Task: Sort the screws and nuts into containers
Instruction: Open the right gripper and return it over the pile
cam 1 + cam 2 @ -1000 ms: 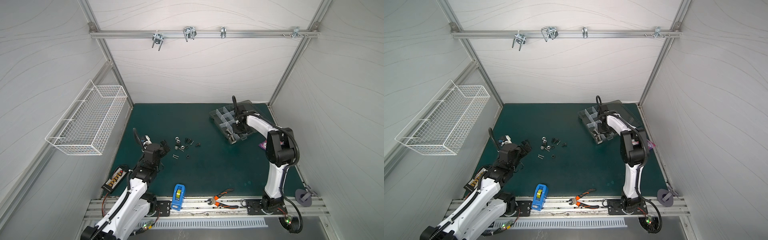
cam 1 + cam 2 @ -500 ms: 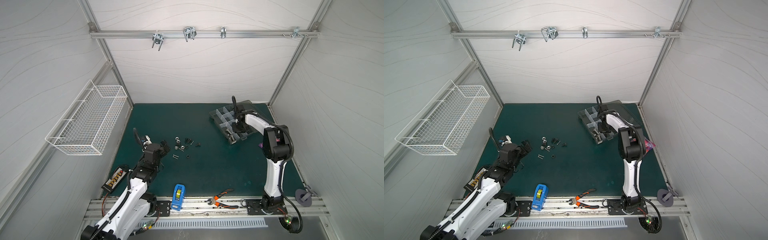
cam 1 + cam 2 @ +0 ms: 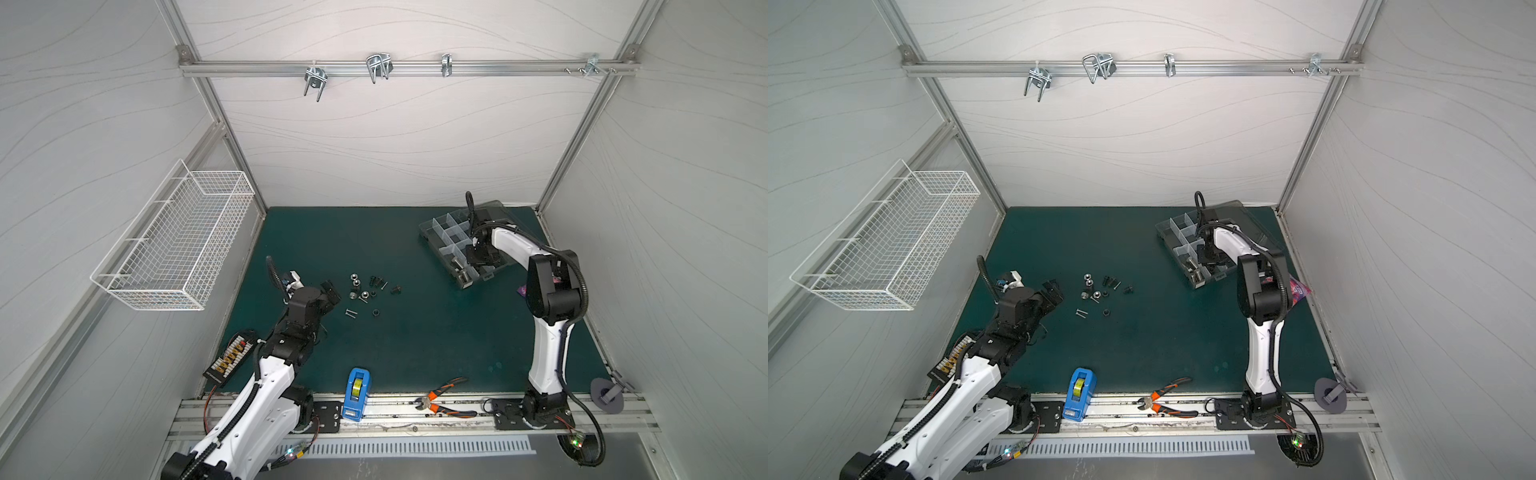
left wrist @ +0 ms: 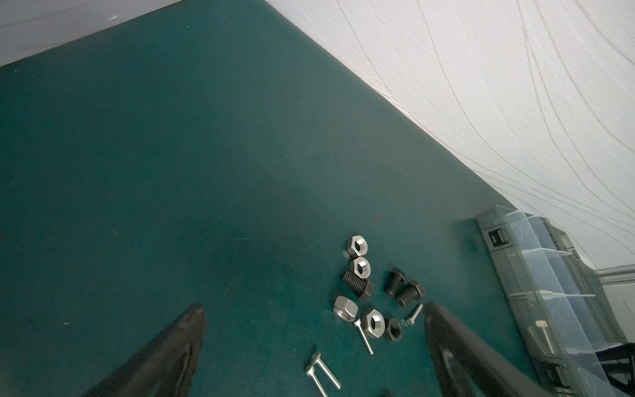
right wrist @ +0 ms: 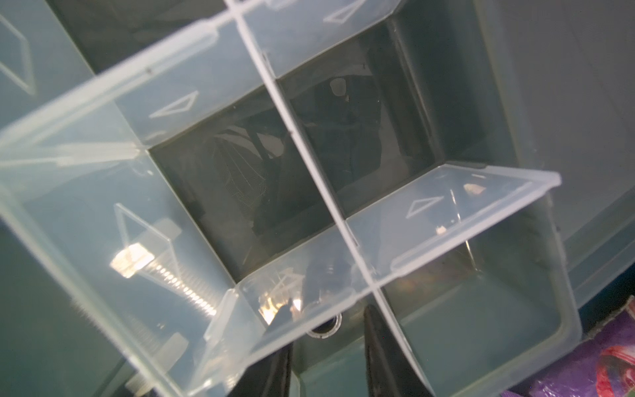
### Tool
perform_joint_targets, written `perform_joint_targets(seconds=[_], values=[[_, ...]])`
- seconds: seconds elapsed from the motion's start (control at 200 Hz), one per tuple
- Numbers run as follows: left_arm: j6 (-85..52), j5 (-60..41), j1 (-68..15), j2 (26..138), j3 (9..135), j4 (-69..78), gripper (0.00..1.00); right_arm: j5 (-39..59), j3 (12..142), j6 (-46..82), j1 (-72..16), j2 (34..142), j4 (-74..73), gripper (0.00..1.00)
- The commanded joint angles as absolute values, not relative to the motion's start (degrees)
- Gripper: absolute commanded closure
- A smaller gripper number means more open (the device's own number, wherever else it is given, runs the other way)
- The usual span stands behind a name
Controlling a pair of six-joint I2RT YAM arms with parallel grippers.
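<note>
The screws and nuts (image 3: pixel 365 289) lie loose on the green mat in both top views, seen also as a cluster (image 3: pixel 1098 289). The left wrist view shows silver nuts (image 4: pixel 357 245), black bolts (image 4: pixel 409 292) and thin silver screws (image 4: pixel 321 373). My left gripper (image 4: pixel 314 309) stands open just short of them, nothing between its fingers. The containers are compartments of a clear grey organizer (image 3: pixel 446 232). My right gripper (image 5: pixel 328 323) reaches down into one compartment, jaws apart. A silver nut (image 5: pixel 323 331) lies on the floor between its fingers, touching neither. Silver bolts (image 5: pixel 165 275) lie in the neighbouring compartment.
A white wire basket (image 3: pixel 178 241) hangs on the left wall. A blue tape dispenser (image 3: pixel 357 390) and orange pliers (image 3: pixel 442 399) sit at the front rail. A purple packet (image 3: pixel 523 290) lies beside the organizer. A connector strip (image 3: pixel 230 359) rests by the left arm.
My right gripper's jaws have spread apart inside the compartment, and its elbow has shifted slightly. The left arm has not moved.
</note>
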State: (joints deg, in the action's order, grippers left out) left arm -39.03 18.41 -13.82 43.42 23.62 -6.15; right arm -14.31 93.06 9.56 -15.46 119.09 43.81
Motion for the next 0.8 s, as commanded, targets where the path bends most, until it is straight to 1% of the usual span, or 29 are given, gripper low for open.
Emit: perform_joint_targets(seconds=[0.0,0.295,0.375,0.47,0.535,0.565,0.61,0.64,0.66,0.665,0.68,0.795], values=[[-38.9,18.9,-13.9,42.6,24.9,-5.2,0.0,-13.6,91.6,9.8,-15.5,114.2,44.7,0.63],[-39.3,18.8,-13.9,42.7,24.5,-4.8,0.0,-11.7,85.2,11.2,-18.2,103.1,43.5,0.59],[-39.3,18.7,-13.9,42.8,24.5,-4.7,0.0,-12.2,84.2,11.4,-19.9,101.2,43.7,0.55],[-39.3,18.7,-13.9,42.7,24.5,-4.9,0.01,-12.2,82.8,11.9,-22.7,99.4,43.9,0.43],[-39.2,18.7,-13.9,42.5,24.4,-5.1,0.0,-13.0,82.0,11.9,-24.9,98.5,44.0,0.31],[-39.2,18.7,-13.9,42.4,24.4,-5.3,0.0,-13.5,81.7,11.9,-25.8,98.4,44.3,0.28],[-39.1,18.9,-13.9,42.2,24.4,-5.4,0.0,-13.8,81.3,12.0,-27.6,98.0,44.5,0.2],[-39.1,19.0,-13.9,42.1,24.3,-5.4,0.0,-13.9,81.0,12.3,-28.9,97.8,44.5,0.12],[-39.1,19.0,-13.9,42.0,24.3,-5.4,0.0,-13.8,80.8,12.4,-29.5,97.7,44.6,0.1],[-39.1,19.1,-13.9,41.9,24.2,-5.4,0.0,-13.8,80.7,12.6,-29.9,97.7,44.6,0.06],[-39.1,19.1,-13.9,41.9,24.2,-5.5,0.0,-13.7,80.6,12.6,-30.4,97.7,44.7,0.02],[-39.1,19.1,-13.9,41.7,24.2,-5.5,0.0,-14.1,79.8,13.7,-35.3,97.7,44.7,0.01]])
